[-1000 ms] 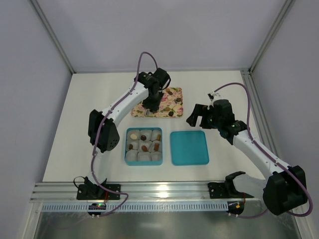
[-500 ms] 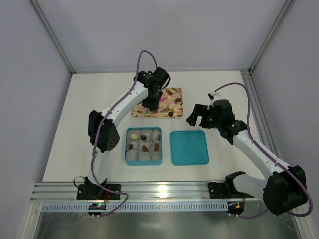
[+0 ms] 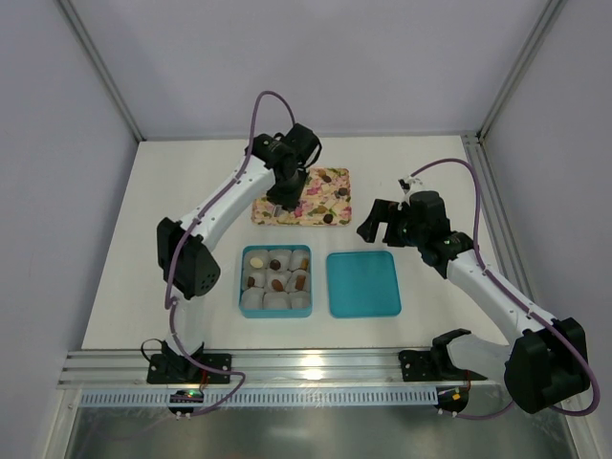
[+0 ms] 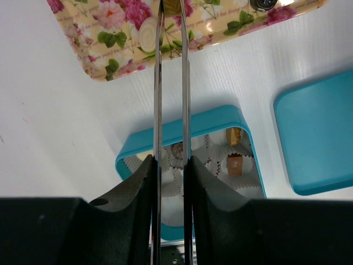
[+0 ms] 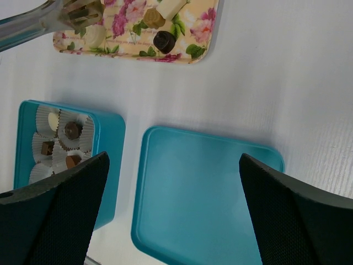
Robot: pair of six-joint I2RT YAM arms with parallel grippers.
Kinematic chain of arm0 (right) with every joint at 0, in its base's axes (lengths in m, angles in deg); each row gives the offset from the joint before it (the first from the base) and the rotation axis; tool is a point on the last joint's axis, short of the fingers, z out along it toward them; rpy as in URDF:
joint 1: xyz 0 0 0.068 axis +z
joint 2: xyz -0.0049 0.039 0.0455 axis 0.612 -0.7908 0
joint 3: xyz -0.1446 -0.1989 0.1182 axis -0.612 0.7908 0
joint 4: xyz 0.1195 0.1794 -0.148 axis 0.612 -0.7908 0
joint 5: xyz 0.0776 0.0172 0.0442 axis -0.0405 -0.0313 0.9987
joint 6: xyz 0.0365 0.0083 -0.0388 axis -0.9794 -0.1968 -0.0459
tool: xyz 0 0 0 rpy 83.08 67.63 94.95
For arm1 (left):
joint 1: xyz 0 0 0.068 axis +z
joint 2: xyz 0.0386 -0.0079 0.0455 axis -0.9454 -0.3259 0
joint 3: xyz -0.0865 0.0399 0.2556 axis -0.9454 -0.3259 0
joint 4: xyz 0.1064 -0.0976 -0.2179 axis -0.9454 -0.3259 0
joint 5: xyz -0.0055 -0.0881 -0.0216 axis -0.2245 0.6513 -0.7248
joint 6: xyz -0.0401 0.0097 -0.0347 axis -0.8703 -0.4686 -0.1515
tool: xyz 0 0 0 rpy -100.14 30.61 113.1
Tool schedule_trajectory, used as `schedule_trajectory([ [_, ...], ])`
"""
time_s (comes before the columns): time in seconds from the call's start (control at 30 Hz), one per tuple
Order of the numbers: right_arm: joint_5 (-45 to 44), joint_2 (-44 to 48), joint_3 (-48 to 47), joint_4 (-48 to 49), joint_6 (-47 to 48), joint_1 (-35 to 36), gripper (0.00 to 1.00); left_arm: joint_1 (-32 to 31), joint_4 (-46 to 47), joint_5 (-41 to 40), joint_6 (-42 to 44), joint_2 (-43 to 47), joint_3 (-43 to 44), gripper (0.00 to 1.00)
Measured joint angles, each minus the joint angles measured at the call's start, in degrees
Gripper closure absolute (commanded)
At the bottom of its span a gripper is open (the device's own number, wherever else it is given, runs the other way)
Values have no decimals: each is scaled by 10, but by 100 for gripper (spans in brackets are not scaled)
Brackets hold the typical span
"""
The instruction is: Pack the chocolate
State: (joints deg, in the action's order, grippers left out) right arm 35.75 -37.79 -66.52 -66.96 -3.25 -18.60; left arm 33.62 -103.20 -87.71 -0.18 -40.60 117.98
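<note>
Nearest the arms' bases, an open teal box (image 5: 110,160) sits on the white desk (image 3: 143,287) with its matching teal lid (image 3: 363,284) lying flat just to its right, the two apart by a narrow strip of desk. The box is lined with pale pleated paper cups (image 3: 277,301). The near row of cups looks empty, while the middle and far rows hold several chocolates (image 3: 276,283): dark brown, tan and one pale piece, one to a cup. Beyond the lid's far edge, the right pincer (image 3: 376,220) hangs above the desk with its jaws spread wide and nothing between them, and its camera looks down on the lid and the box. Just to its left and farther back lies a floral tray (image 4: 88,49), cream with pink roses and green leaves, set beyond the box. The left arm reaches over it, and the left pincer (image 4: 171,11), a pair of long thin blades, is clenched on a tan chocolate (image 5: 83,12) over the tray's left end. That piece is clear of the tray. More pieces lie loose on the tray: a round white one (image 5: 95,36) near the blades, then a golden-brown one (image 5: 153,19), a white oblong one (image 5: 171,6) and a glossy dark one (image 5: 164,40) towards its right end.
</note>
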Motion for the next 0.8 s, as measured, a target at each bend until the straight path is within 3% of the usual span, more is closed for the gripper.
schedule_trajectory([
  [0.8,9,-34,3,24,-12,0,0,0,0,17,-21,189,-177,73],
])
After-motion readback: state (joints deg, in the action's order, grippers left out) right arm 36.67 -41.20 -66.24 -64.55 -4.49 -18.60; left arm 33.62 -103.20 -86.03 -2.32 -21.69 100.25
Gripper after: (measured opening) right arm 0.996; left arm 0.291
